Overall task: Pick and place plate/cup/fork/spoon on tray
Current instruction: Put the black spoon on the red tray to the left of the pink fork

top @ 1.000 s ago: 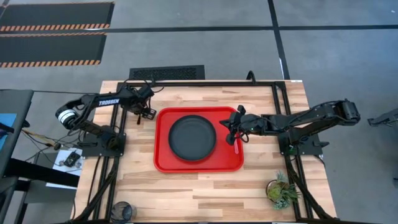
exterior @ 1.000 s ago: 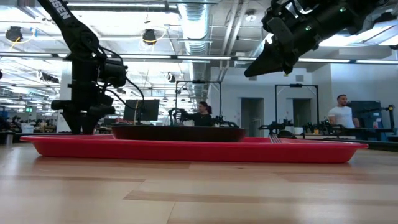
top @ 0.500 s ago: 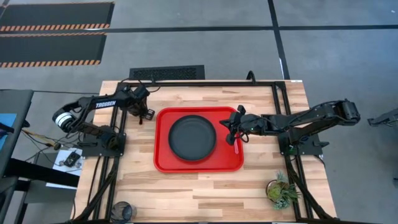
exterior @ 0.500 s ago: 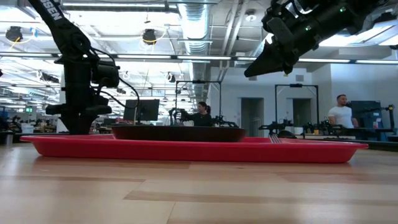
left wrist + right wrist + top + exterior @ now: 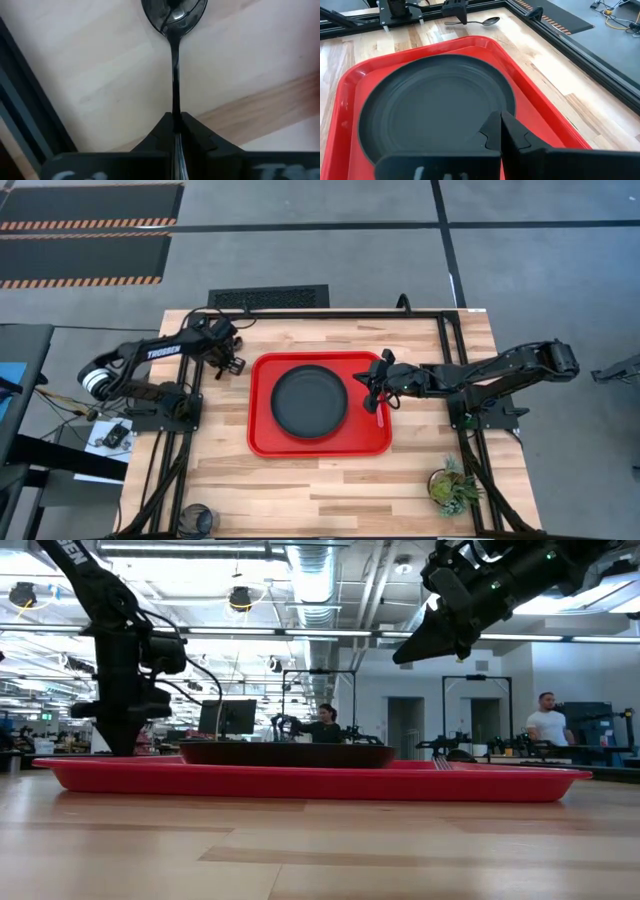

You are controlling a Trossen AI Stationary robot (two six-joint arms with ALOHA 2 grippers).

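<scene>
The dark spoon (image 5: 174, 30) lies on the wooden table beyond the red tray's (image 5: 320, 442) far left corner, and my left gripper (image 5: 230, 361) is shut on its handle. The right wrist view shows the spoon (image 5: 487, 21) beside that gripper (image 5: 457, 14). The dark plate (image 5: 309, 402) rests flat in the tray. The red-handled fork (image 5: 381, 416) lies along the tray's right side. My right gripper (image 5: 372, 386) hangs shut above the tray's right part, touching nothing. The cup (image 5: 197, 518) stands at the table's near left edge. My left gripper pinches the spoon's thin handle (image 5: 175, 111) between its two fingers, well back from the bowl (image 5: 174, 14). The fingers come from above, pointing down, one on each side of the handle. The spoon lies level on the table.
A small potted green plant (image 5: 452, 488) stands at the near right. Black frame rails (image 5: 190, 395) run along the table's left and right sides and its far edge. Bare wood lies in front of the tray. People stand in the room behind (image 5: 545, 720).
My left gripper has shut on the spoon's handle. In the low view it has shifted slightly away from the tray. My right gripper has kept still above the tray.
</scene>
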